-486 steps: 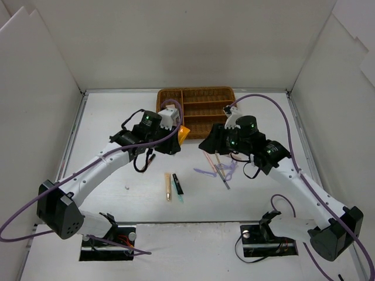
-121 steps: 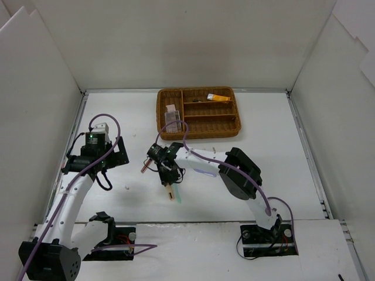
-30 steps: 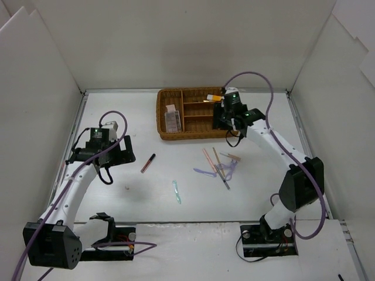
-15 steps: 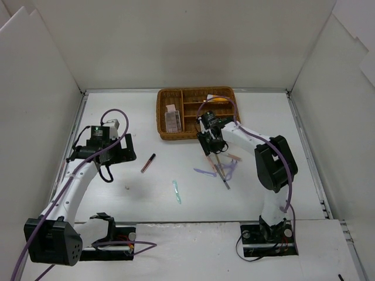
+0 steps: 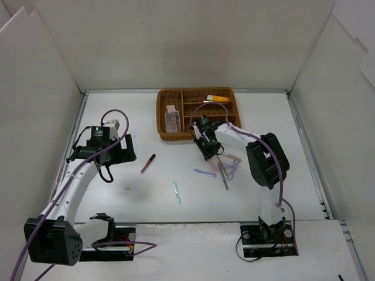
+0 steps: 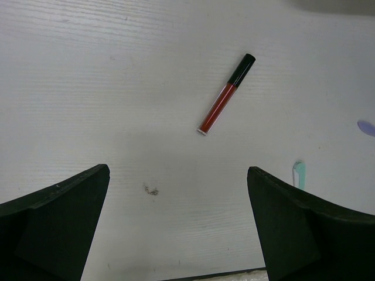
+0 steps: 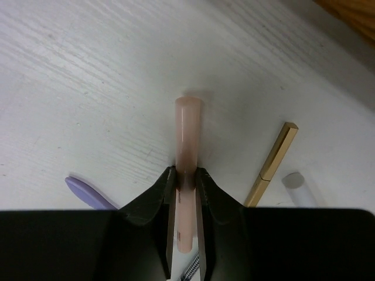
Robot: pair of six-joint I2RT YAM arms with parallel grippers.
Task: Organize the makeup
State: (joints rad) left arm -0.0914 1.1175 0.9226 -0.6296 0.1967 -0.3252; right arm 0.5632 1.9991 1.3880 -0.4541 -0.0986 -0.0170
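Two fingers of right gripper (image 7: 186,175) clenched on the pale pink stick (image 7: 188,134), gripping it around its middle. The far end points to 12 o'clock in the wrist view. Can't tell if it's off the table (image 7: 88,88) yet. Gold pencil (image 7: 272,159) lies just beside at 3 o'clock and lilac tool (image 7: 88,190) at 8 o'clock; neither is touched.

From above, the grab sits just off the 6 o'clock rim of the wicker tray (image 5: 176,136). Orange tube (image 5: 218,98) and palette (image 5: 171,120) are already in compartments.

Left gripper (image 6: 179,172) released, jaws wide, holding nothing. Red lip gloss (image 6: 225,96) is at 1 o'clock in its view, mint tool (image 6: 299,174) at 3 o'clock.

Step, as I read it: pick of the pink stick. Next move needs a lift clear of the neighbours, a carry toward 12 o'clock, and a lengthwise release into a long compartment. Several loose items are left.
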